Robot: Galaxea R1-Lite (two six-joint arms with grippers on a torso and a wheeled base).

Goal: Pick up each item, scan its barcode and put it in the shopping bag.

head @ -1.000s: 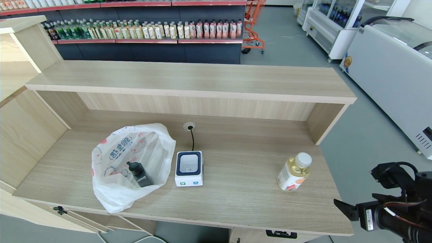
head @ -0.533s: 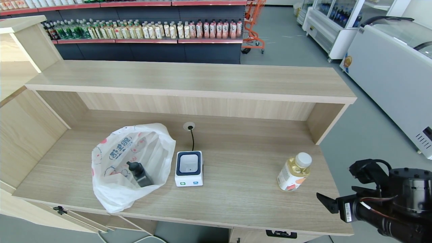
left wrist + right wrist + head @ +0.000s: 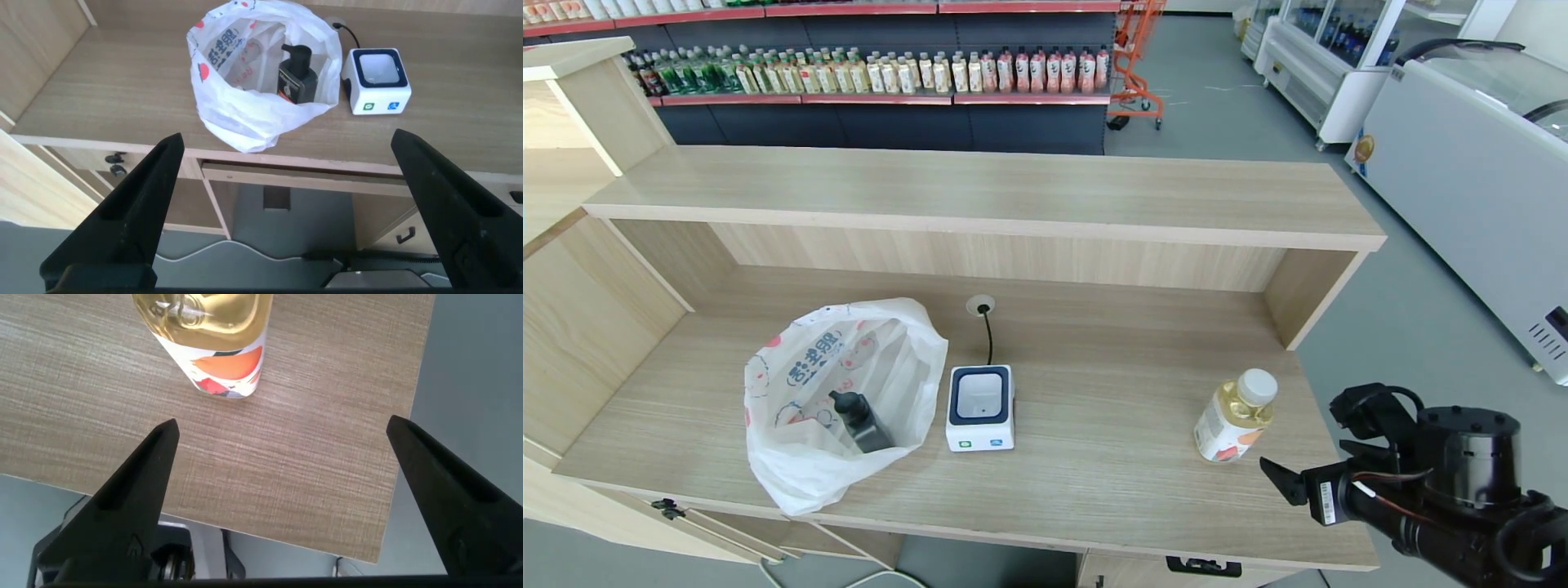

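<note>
Right gripper (image 3: 1307, 441), spread wide and empty, hung near the drink bottle (image 3: 1235, 416) on the bench (image 3: 1111, 474), seemingly unscanned, one dark pump bottle (image 3: 859, 422) already in the shopping bag (image 3: 792, 465).

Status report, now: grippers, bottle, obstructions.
Left gripper open, empty. Right gripper open, just short of juice bottle, upright on counter. Dark pump bottle in shopping bag. Nothing in between.
</note>
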